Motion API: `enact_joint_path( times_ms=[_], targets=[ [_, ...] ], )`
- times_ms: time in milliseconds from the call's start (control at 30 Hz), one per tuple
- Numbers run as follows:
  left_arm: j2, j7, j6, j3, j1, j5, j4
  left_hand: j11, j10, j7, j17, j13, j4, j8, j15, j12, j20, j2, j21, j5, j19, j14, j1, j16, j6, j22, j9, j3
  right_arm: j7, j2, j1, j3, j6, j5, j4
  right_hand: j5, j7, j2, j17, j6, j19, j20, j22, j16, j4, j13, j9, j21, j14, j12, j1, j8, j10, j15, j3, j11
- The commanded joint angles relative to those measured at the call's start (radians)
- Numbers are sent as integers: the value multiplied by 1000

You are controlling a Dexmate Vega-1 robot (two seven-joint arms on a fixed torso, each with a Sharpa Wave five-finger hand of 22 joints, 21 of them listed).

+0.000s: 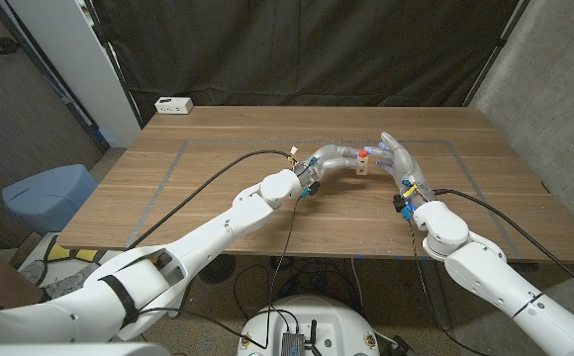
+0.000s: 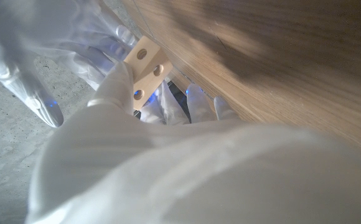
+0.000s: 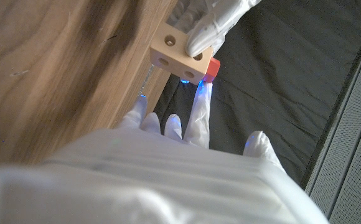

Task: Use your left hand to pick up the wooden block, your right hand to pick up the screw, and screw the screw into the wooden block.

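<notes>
Above the far middle of the table (image 1: 218,198), the left hand (image 1: 334,158) pinched one wooden block (image 1: 363,164), its fingers (image 2: 115,84) closed on the block's sides. From the block's 3 o'clock side the right hand (image 1: 398,158) met it, fingers (image 3: 200,112) reaching to a single red-headed screw (image 3: 212,68) at the block's end; whether they truly pinched it I could not tell. Round holes showed on two block faces. One white power strip (image 1: 173,105) lay at the table's 11 o'clock corner.

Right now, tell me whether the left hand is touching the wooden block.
Touching. The left wrist view shows the left hand with fingers wrapped against the wooden block, no gap between them.
</notes>
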Motion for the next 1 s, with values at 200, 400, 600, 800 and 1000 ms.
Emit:
enact_joint_path(
  times_ms=[200, 400, 600, 800, 1000],
  targets=[
    [-2, -5, -8, -2, -4, -4, 10, -10, 18, 45, 1, 35, 33, 8, -13, 24, -7, 16, 7, 5, 6, 9, -2, 2, 69, 5, 1, 40, -14, 5, -1, -1, -11, -7, -7, 7, 5, 5, 1, 46, 13, 2, 2, 6, -1, 2, 4, 4, 11, 8, 3, 16, 25, -1, 4, -1],
    [-3, -9, -11, -2, -6, -6, 17, -10, 19, 46, 0, 35, 32, 8, -13, 24, -7, 16, 7, 5, 6, 9, -2, 1, 69, 5, 1, 40, -16, 5, 0, -1, -19, -6, -12, 7, 12, 6, 0, 73, 15, 1, 2, 8, -2, 2, 4, 4, 19, 11, 5, 23, 42, -2, 5, 4],
    [-4, -12, -12, -3, -7, -9, 19, -8, 17, 45, 0, 35, 33, 8, -14, 23, -7, 16, 7, 5, 6, 9, -3, 1, 70, 5, 1, 41, -20, 3, -2, 0, -28, -4, -17, 7, 18, 6, 0, 93, 19, 1, 2, 9, -3, 2, 3, 4, 24, 14, 6, 27, 58, -2, 6, 3],
    [-4, -14, -14, -3, -8, -10, 23, -9, 19, 46, 0, 35, 33, 7, -13, 24, -7, 17, 7, 5, 6, 9, -3, 1, 68, 5, 1, 42, -21, 3, -3, -1, -30, -4, -20, 7, 21, 7, 0, 113, 20, 1, 2, 9, -3, 2, 3, 4, 28, 14, 7, 31, 68, -4, 6, 7],
    [-2, -13, -12, -3, -7, -9, 21, -9, 18, 46, 1, 35, 34, 7, -13, 24, -6, 18, 7, 5, 6, 9, -4, 1, 67, 5, 1, 42, -24, 2, -6, -1, -32, -5, -24, 8, 22, 7, 0, 141, 23, 2, 2, 11, -4, 2, 3, 4, 35, 15, 8, 37, 80, -5, 7, 9]
  ],
)
